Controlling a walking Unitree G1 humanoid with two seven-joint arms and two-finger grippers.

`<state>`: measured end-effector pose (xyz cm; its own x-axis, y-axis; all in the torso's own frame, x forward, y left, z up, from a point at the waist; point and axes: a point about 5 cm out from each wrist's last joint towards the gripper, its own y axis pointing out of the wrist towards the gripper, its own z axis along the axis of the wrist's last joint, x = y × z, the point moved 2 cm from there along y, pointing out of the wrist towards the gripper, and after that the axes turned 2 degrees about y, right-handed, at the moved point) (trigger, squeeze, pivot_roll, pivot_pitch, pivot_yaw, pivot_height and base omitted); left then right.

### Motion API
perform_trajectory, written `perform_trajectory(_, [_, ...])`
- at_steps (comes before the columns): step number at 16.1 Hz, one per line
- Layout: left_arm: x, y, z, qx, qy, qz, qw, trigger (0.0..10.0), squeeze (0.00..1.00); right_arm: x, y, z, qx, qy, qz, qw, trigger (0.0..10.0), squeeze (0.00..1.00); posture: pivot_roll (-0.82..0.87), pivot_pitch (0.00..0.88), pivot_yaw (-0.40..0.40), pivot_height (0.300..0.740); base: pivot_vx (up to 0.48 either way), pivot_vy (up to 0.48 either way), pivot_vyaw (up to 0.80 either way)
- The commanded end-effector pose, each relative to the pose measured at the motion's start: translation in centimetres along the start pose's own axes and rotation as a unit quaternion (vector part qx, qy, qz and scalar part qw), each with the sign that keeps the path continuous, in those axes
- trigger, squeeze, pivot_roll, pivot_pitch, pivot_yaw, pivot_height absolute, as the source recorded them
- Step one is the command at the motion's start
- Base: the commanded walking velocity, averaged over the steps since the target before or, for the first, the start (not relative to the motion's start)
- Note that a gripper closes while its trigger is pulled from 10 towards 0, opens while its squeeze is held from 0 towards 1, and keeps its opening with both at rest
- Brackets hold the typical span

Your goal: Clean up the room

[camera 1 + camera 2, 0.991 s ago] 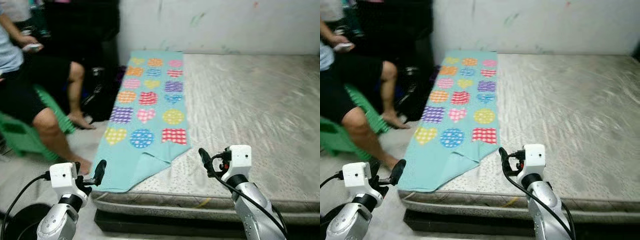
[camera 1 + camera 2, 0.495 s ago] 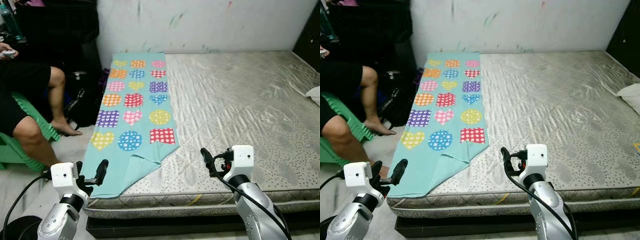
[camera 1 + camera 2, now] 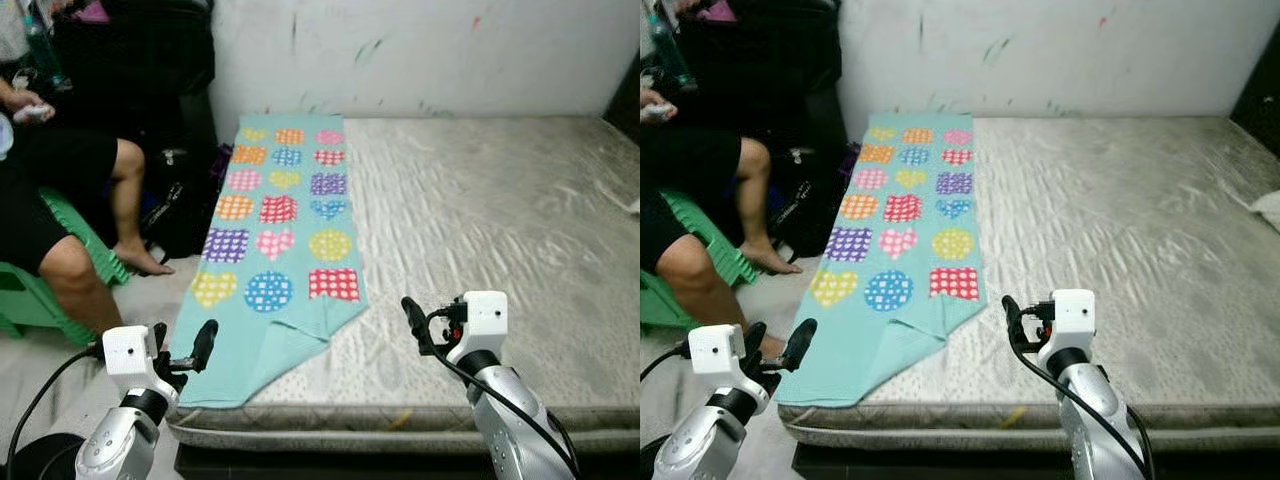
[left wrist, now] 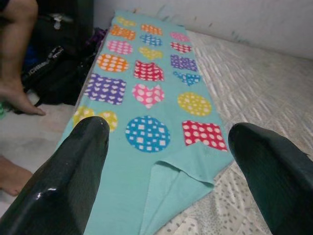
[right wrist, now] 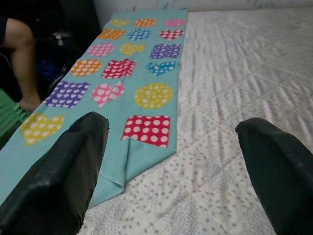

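Above blanket point(image 3: 275, 250) (seemingly untouched), both grippers agape.

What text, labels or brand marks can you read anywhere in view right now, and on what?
None can be read.
Black bag beside the mattress: white lettering on it, too blurred to read.
Blanket: patterned hearts, circles and squares, no words.
Wall: paint smears, no writing.

Head and wrist views over blanket point(image 3: 280, 240)
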<state>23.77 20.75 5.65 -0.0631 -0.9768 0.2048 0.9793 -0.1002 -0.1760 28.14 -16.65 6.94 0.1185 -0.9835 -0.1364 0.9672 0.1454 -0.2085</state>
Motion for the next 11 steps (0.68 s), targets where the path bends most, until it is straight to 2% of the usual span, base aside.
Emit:
perform_trajectory(1, [-0.2, 0.01, 0.01, -0.003, 0.005, 0.001, 1.0, 10.0, 0.0, -0.09, 0.15, -0.15, -0.006, 0.006, -0.001, 1.0, 10.0, 0.0, -0.08, 0.004, 0.041, 0.74, 0.337, 0.0, 0.0])
perform_trajectory(11, [-0.3, 0.19, -0.06, -0.005, 0.004, 0.004, 1.0, 10.0, 0.0, -0.1, 0.38, -0.23, -0.007, 0.008, -0.001, 1.0, 10.0, 0.0, -0.08, 0.0, 0.042, 0.74, 0.0, 0.0, 0.0])
